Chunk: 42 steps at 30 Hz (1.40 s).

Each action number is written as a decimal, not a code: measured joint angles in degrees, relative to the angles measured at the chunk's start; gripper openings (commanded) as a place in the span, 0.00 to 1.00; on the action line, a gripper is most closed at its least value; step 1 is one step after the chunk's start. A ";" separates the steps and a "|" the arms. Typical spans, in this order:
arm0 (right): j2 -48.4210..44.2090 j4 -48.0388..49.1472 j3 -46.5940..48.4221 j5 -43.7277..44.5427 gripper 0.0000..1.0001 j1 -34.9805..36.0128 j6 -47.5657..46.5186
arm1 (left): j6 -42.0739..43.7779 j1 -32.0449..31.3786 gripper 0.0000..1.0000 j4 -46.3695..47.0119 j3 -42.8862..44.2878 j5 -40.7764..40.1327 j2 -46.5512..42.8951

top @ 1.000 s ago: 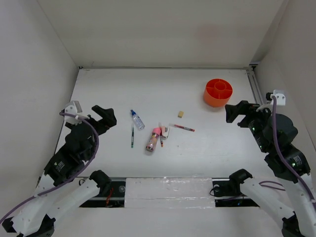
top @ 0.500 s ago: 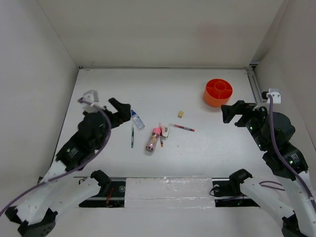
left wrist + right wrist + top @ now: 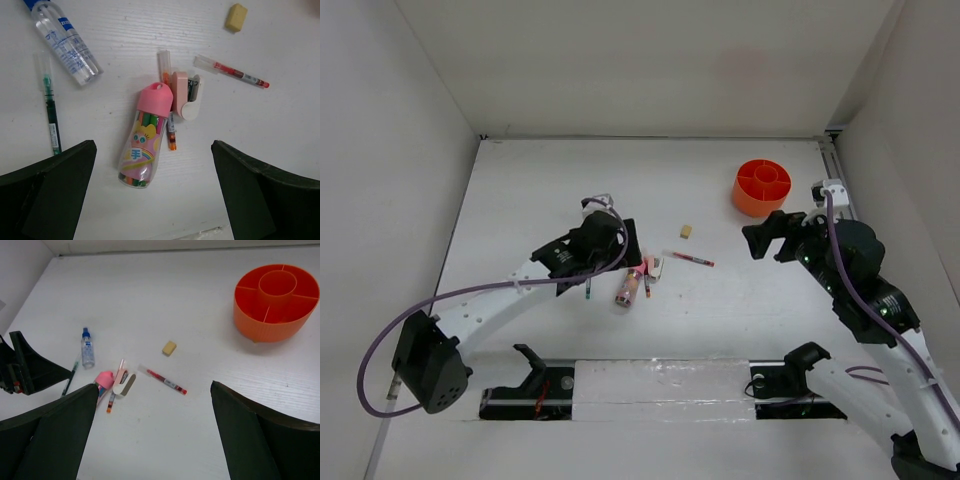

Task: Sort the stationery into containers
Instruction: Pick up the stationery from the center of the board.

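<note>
The stationery lies mid-table. In the left wrist view I see the clear blue-capped tube [image 3: 65,42], green pen [image 3: 50,117], pink-capped tube [image 3: 144,142], white piece [image 3: 187,95], an orange-tipped pen [image 3: 171,132], red pen [image 3: 232,72] and beige eraser [image 3: 235,17]. My left gripper [image 3: 620,242] hovers open above them and hides the blue-capped tube from the top view. The pink-capped tube [image 3: 630,285], red pen [image 3: 692,259] and eraser [image 3: 687,231] show there. The orange tub [image 3: 762,187] stands at the back right. My right gripper [image 3: 768,238] is open and empty, in front of the tub.
The right wrist view shows the tub [image 3: 276,300] with its inner dividers, empty, and the items [image 3: 122,385] to its left. White walls close in the table on three sides. A rail [image 3: 835,185] runs along the right edge.
My left arm has swung right and forward from the table's left side to above the stationery. My right gripper has moved a little left and toward the table's middle.
</note>
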 measured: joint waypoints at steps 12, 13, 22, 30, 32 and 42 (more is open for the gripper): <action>0.39 0.13 -1.84 -2.19 1.00 0.39 -0.02 | 0.48 -0.22 1.00 3.78 -9.44 4.13 6.36; 0.39 0.15 -1.84 -2.38 1.00 0.39 -0.02 | 0.46 -0.33 1.00 3.96 -9.79 4.57 6.60; 0.50 0.98 -1.90 -3.06 1.00 0.42 -0.02 | -0.02 -6.45 1.00 6.29 -9.18 2.89 14.05; 1.14 1.40 -2.27 -3.08 1.00 0.42 -0.02 | -1.22 -6.58 1.00 6.32 -9.07 0.09 14.71; 1.27 1.40 -2.29 -3.10 1.00 0.42 -0.02 | -1.40 -6.58 0.99 6.32 -9.07 -0.37 14.71; 1.53 2.27 -2.58 -4.04 1.00 0.42 0.02 | -1.68 -6.58 0.85 6.27 -8.81 -3.65 16.15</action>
